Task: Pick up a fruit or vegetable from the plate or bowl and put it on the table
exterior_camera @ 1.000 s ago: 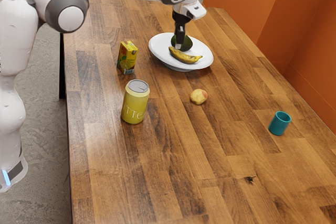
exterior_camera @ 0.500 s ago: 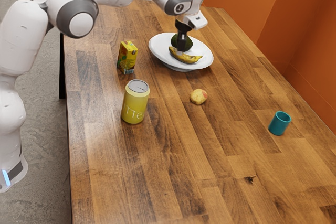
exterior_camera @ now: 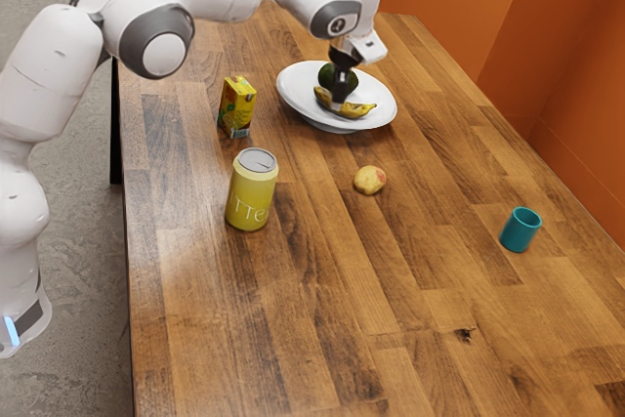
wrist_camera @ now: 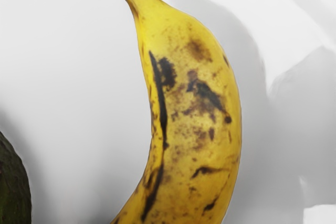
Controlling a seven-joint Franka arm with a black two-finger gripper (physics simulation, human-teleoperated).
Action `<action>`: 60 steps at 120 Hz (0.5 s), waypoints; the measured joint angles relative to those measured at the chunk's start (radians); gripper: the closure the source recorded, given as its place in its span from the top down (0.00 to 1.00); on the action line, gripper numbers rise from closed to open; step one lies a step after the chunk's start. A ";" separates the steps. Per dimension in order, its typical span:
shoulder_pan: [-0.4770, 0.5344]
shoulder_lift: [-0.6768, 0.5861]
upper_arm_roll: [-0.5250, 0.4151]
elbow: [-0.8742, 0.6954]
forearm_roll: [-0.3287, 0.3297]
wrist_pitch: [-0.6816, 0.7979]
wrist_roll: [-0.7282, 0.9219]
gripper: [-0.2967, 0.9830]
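Note:
My gripper (exterior_camera: 340,104) is low over the white plate (exterior_camera: 293,103), its tip in front of the middle of the banana (exterior_camera: 361,110). Whether the fingers touch the fruit from both sides cannot be made out. Behind the banana on the plate lies a dark green avocado (exterior_camera: 326,75), partly covered by the gripper. In the wrist view the spotted yellow banana (wrist_camera: 194,114) lies close under my hand on the plate (wrist_camera: 73,66), with the avocado (wrist_camera: 11,187) beside it.
On the wooden table (exterior_camera: 322,319) stand a yellow juice box (exterior_camera: 237,107), a yellow can (exterior_camera: 251,192) and a teal cup (exterior_camera: 520,230). A small yellowish fruit (exterior_camera: 369,180) lies on the wood near the plate. An orange wall (exterior_camera: 557,75) rises beyond the table's far edge.
My hand has come down toward the banana, and the arm has shifted toward the exterior view's right. The fruit, plate and other objects have stayed where they were.

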 joint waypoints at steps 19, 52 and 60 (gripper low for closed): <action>-0.001 0.010 -0.002 0.000 -0.003 -0.002 0.008 0.77; -0.001 0.027 -0.002 0.002 -0.005 -0.002 0.017 0.77; -0.001 0.028 -0.002 0.003 -0.005 -0.002 0.018 0.77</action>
